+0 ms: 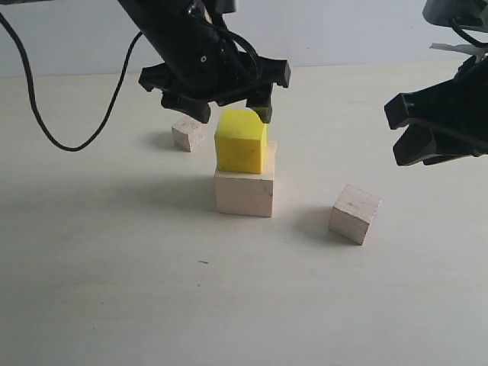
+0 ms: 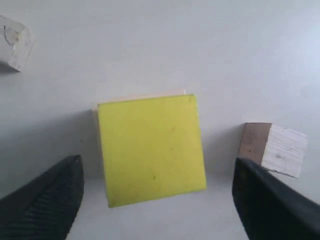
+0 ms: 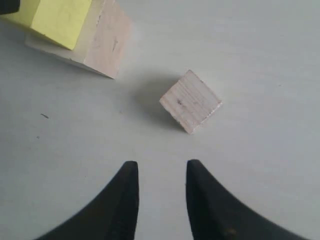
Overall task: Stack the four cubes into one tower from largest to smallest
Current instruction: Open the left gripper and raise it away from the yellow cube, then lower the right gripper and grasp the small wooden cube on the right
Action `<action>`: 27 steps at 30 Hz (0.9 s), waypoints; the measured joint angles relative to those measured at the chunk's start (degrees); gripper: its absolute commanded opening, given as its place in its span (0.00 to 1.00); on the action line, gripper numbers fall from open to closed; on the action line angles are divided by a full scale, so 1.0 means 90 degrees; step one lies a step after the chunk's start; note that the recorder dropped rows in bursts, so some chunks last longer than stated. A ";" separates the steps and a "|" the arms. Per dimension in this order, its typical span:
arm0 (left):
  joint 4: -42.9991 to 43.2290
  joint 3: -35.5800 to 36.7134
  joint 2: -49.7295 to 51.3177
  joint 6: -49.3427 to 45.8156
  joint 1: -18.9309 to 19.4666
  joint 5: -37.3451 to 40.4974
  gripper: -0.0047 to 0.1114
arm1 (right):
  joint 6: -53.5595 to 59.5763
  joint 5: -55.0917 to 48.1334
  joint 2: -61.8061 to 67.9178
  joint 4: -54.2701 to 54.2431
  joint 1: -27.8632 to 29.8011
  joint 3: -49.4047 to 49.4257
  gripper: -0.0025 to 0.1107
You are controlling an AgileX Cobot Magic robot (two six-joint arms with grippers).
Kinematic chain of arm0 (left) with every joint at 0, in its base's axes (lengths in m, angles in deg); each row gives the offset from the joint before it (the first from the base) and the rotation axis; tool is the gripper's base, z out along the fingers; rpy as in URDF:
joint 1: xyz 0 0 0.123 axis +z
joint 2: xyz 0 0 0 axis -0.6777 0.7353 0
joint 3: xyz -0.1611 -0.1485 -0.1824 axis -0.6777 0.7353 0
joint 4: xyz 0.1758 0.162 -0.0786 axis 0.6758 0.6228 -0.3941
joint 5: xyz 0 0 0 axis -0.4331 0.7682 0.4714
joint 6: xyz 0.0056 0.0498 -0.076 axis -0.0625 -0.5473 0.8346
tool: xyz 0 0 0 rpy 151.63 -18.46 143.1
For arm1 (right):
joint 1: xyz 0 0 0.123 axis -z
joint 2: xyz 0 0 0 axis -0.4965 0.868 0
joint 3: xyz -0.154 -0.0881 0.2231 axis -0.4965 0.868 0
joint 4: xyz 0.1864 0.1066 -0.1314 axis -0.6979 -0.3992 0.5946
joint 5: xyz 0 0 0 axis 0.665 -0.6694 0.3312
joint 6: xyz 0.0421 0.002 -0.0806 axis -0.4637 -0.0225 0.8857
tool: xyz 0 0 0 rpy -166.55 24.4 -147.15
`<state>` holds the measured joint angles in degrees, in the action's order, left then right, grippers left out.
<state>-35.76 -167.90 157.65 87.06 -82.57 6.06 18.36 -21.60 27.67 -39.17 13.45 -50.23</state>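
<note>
The yellow cube (image 1: 241,142) rests on the large pale wood cube (image 1: 244,194), turned slightly askew on it. My left gripper (image 1: 229,112) hovers just above the yellow cube, open, with a finger on each side and not touching it. From the left wrist, the yellow cube (image 2: 151,149) lies between the wide-open left gripper (image 2: 157,161). The small wood cube (image 1: 354,214) lies on the table at the right. The smallest wood cube (image 1: 187,134) sits behind at the left. My right gripper (image 1: 396,133) hangs partly closed and empty above the small cube (image 3: 191,101).
The pale table top (image 1: 114,290) stretches bare in front of the stack. A black cable (image 1: 46,130) loops down at the back left. In the left wrist view, pale wood cubes (image 2: 274,149) (image 2: 12,47) lie on either side of the stack.
</note>
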 measured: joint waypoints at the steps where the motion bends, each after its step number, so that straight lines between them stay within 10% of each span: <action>1: 0.0003 0.0000 -0.0034 0.0000 0.0000 0.0000 0.71 | 0.0000 0.0000 0.0000 0.0000 0.0000 0.0000 0.30; 12: 0.0888 -0.0016 -0.0772 0.0000 0.0000 0.0745 0.64 | 0.0280 0.0013 0.0000 0.0000 0.0000 0.0000 0.31; 21: 0.1567 0.0128 -0.0884 -0.0500 0.0000 0.2066 0.66 | 0.1734 0.0130 0.0520 -0.0265 0.0000 0.0000 0.62; 27: 0.1617 0.0949 -0.1028 -0.1030 0.0000 0.2123 0.58 | 0.2656 0.0517 0.1119 -0.0441 0.0000 0.0000 0.64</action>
<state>-21.21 -159.36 148.40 77.79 -82.57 25.17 42.26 -16.95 37.73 -43.14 13.45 -50.23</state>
